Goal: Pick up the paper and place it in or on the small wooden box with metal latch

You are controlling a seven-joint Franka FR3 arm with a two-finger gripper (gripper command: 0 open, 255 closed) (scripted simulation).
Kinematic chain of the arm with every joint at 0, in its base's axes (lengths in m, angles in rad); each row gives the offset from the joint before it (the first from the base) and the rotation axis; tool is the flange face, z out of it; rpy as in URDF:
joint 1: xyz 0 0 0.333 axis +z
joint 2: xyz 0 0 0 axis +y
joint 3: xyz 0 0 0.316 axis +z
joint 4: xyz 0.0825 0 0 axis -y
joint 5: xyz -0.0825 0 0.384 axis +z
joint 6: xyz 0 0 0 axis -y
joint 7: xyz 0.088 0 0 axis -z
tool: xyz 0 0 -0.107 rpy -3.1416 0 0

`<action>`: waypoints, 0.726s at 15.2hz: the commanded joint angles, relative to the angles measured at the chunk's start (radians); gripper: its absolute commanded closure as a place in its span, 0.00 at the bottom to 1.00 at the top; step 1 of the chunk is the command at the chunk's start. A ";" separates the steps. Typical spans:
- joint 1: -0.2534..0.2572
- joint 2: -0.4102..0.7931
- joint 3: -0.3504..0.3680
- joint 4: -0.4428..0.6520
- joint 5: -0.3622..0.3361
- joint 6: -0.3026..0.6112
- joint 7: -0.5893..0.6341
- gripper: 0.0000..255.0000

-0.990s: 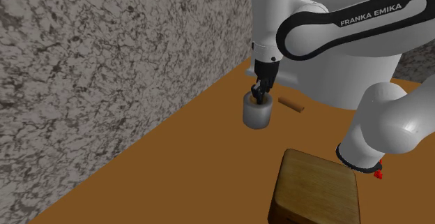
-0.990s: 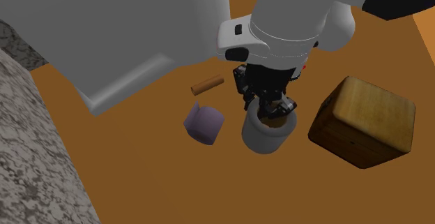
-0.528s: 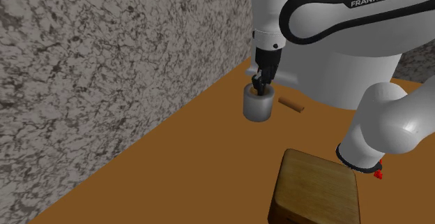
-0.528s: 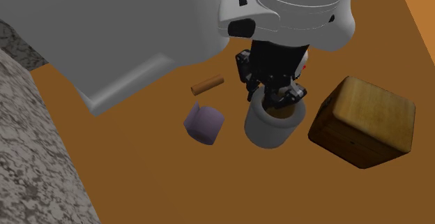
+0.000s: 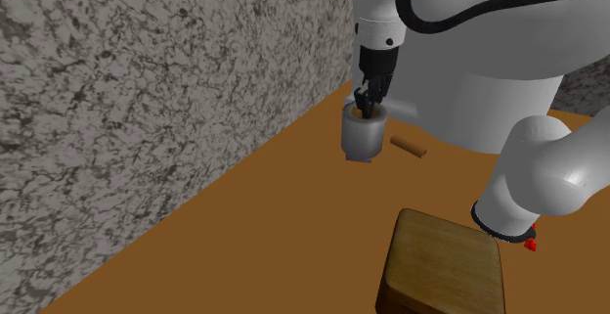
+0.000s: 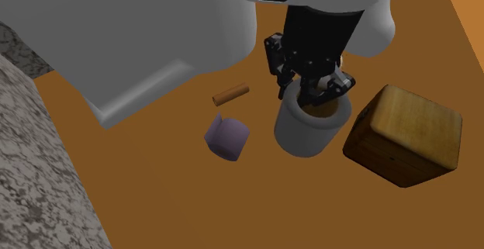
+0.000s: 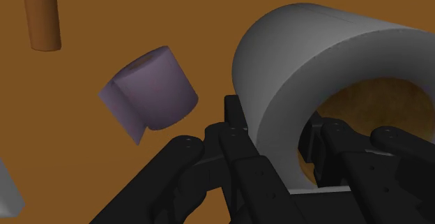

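The grey paper roll point(image 6: 305, 133), thick-walled with a brown core, hangs open end up from the gripper point(image 6: 314, 94), whose fingers pinch its wall, one inside and one outside. The arm points straight down. There are two rolls: a purple roll point(image 6: 226, 138) lies beside it. One wooden box point(image 6: 403, 135) and one brown rod point(image 6: 230, 95) are near.

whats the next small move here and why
Probably carry the grey paper roll sideways toward the wooden box: the gripper is shut on the roll's wall, one finger inside the core, and the box stands apart from the roll.
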 commanded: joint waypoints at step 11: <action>0.041 -0.128 0.056 0.043 0.051 -0.166 0.082 1.00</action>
